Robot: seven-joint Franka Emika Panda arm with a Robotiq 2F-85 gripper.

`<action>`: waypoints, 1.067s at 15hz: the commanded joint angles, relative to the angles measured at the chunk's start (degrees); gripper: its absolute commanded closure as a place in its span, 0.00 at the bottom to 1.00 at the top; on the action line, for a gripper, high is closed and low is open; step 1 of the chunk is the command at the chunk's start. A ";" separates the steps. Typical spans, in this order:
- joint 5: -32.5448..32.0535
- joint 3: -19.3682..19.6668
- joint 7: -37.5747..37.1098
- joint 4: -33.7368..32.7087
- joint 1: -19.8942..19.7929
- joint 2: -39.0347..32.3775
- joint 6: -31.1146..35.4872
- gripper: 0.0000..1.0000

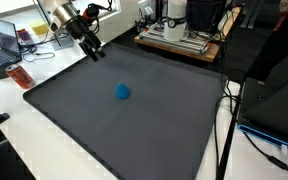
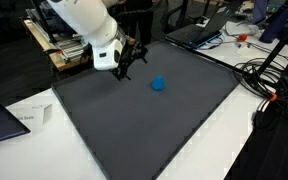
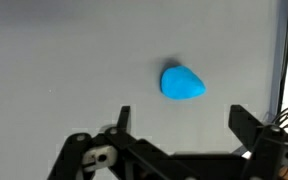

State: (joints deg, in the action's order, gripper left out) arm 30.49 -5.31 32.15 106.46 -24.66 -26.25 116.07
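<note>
Claw hangs wide open, empty, above the dark tabletop.
The blue lump lies apart, ahead of the fingertips in the wrist view, centred between them and slightly longer across the gap.

The lump right of centre in the wrist view is bright blue. The mat is plain grey, unpatterned; the gripper is black.

1. Arm: white, rounded, glossy shell segments, upper left of an exterior view.
2. End effector: black, two fingers on angular skeletal linkages; pale metal pivot at lower left of wrist view.
</note>
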 commanded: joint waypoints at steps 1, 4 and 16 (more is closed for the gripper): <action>8.14 1.56 8.67 13.99 0.79 8.71 6.22 0.00; 14.17 3.25 15.01 23.48 2.56 14.47 11.28 0.00; 27.44 0.19 16.39 46.26 17.90 32.60 51.15 0.00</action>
State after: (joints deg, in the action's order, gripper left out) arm 55.50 -2.71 50.52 148.63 -8.94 2.53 159.30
